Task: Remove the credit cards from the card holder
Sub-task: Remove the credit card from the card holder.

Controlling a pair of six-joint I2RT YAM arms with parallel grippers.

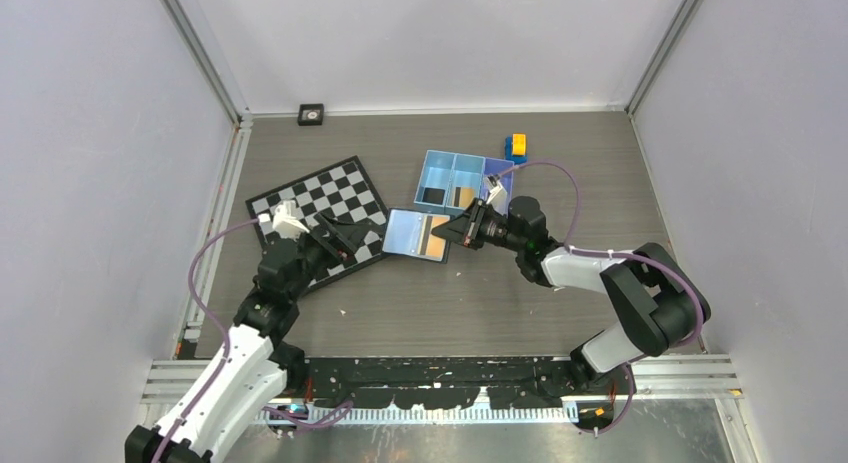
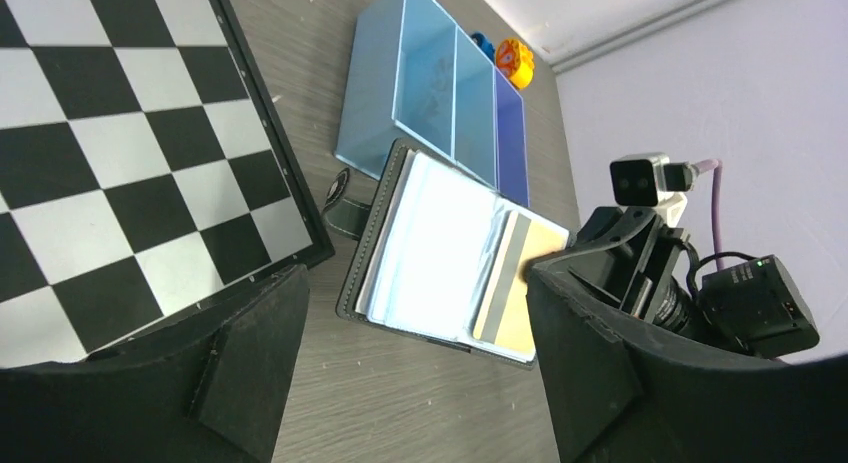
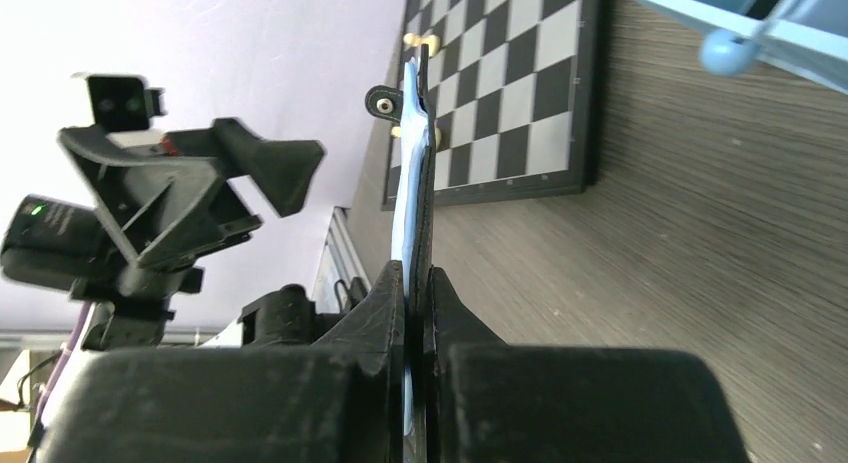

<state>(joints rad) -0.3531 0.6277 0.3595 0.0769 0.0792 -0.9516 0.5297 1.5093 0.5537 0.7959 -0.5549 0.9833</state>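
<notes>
The card holder [image 1: 412,233] lies open and flat, low over the table beside the chessboard, showing a pale bluish inner face [image 2: 435,248]. A gold-orange credit card [image 2: 520,288] with a grey stripe sits in its right half. My right gripper [image 1: 457,231] is shut on the holder's right edge; in the right wrist view the holder [image 3: 414,198] runs edge-on between the closed fingers [image 3: 418,283]. My left gripper [image 1: 345,238] is open and empty just left of the holder, and its fingers [image 2: 250,353] flank the holder's near edge. I see no silvery-grey card with dark stripes.
A chessboard [image 1: 312,201] lies under and left of my left gripper. A light-blue three-compartment tray [image 1: 500,175] stands just behind the holder, with dark and tan patches in two compartments. Yellow-and-blue toy blocks [image 1: 516,146] sit behind the tray. A small black item [image 1: 311,113] sits at the back wall.
</notes>
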